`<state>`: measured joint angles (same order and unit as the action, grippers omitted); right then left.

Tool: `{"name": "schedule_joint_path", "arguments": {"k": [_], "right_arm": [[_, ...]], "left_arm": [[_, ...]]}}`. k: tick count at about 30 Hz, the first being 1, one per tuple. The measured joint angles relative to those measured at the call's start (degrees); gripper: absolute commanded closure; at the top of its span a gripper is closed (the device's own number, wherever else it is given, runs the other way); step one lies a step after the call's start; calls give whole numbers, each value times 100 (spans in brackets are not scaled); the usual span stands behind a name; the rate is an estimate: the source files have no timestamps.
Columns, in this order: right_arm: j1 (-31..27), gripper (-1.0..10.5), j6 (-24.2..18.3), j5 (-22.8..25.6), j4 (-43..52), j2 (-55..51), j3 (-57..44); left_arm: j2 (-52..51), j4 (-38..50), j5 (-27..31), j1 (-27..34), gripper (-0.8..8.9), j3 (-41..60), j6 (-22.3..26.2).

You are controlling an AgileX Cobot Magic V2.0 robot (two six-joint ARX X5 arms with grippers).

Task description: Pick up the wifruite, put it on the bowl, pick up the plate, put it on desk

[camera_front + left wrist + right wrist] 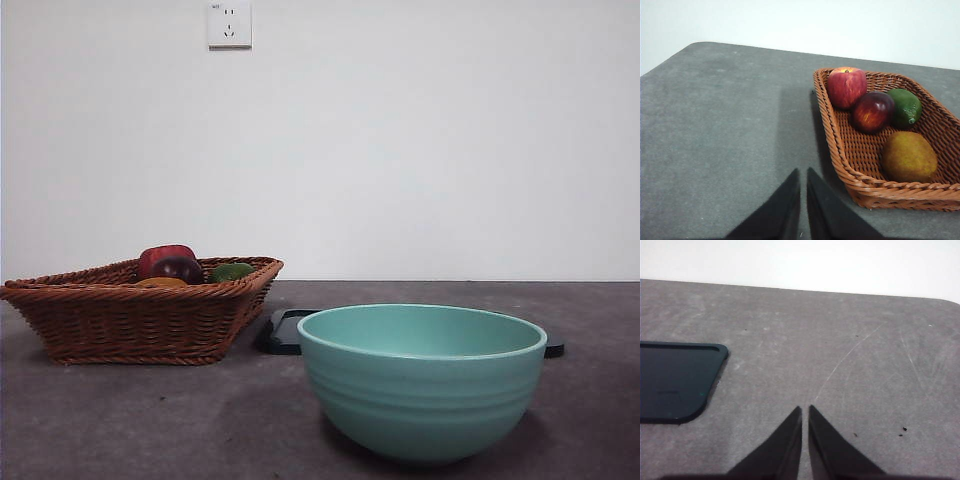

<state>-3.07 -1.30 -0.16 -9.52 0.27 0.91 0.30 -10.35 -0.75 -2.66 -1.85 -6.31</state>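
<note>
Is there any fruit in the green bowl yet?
No, the bowl shows no fruit; all four fruits lie in the wicker basket.

Orange-brown wifruite (909, 156) in wicker basket (850, 165); empty mint bowl (422, 380) upright in front of dark plate (675, 382), on desk (150, 420).

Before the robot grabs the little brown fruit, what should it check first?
1. Wifruite easy to see, lying in the wicker basket, nothing on top of it: ok.
2. Left pincer holds nothing, jaws nearly together above the desk beside the basket: ok, but needs opening.
3. Dark red fruit and green fruit apart from the wifruite: ok.
4. Bowl upright: ok. Whether it is empty: cannot tell.
5. Right pincer holds nothing, away from the basket: ok.
</note>
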Motion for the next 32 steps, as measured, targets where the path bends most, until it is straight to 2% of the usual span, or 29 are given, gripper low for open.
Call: {"name": "schedule_joint_path", "arguments": {"k": [8, 12, 21, 26, 32], "right_arm": [[0, 929, 46, -59, 2, 0, 0], [0, 934, 468, -308, 13, 0, 0], [0, 936, 1543, -308, -59, 4, 146], [61, 937, 2052, -284, -133, 4, 785], [153, 937, 2599, -282, -940, 35, 1722]], "left_arm": [[0, 0, 0, 0, 794, 0, 0], [0, 0, 0, 0, 796, 0, -11], [0, -101, 0, -7, 796, -151, -264], [2, -28, 0, -133, 796, -730, -586], [168, 28, 0, -170, 796, -1161, -931]]}}
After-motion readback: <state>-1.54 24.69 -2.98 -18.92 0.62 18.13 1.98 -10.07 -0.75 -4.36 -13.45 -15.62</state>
